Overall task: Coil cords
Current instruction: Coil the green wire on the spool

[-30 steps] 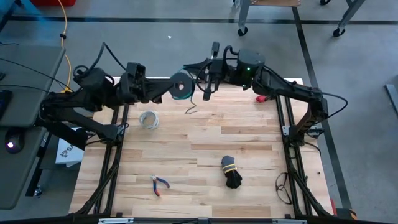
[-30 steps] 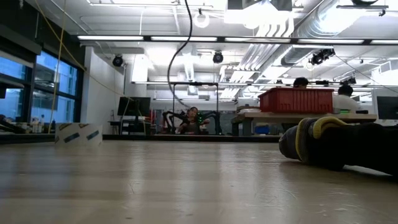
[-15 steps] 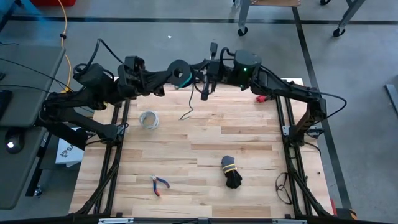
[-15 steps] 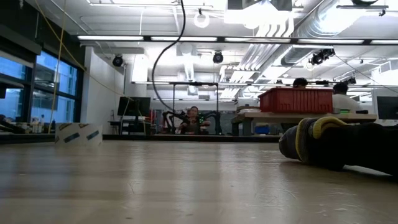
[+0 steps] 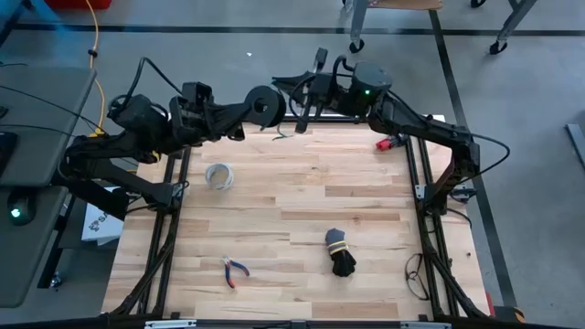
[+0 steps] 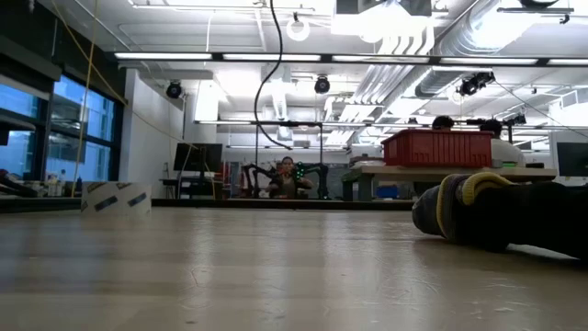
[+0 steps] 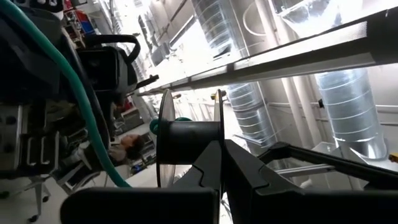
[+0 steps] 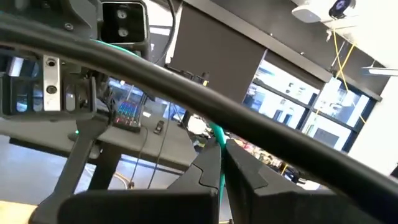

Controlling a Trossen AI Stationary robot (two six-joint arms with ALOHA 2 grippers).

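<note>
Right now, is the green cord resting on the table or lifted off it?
Lifted. The high view shows the cord held between the left gripper and right gripper at the table's far edge; both are shut on it.

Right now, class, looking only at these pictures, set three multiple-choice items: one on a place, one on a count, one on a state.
1. Where is the cord spool?
A. lying by the pliers
B. held up at the table's far edge
C. on the floor

2. How many loose things lie on the table?
A. four
B. one
C. six

3. How stands the right pincer?
A. wide open, empty
B. out of view
C. shut on the green cord

Answers: 1 B, the left pincer grips its flange aloft, between the arms. 2 A, pale ring, pliers, black bundle, red-ended thing. 3 C, the cord runs between its closed fingers.
</note>
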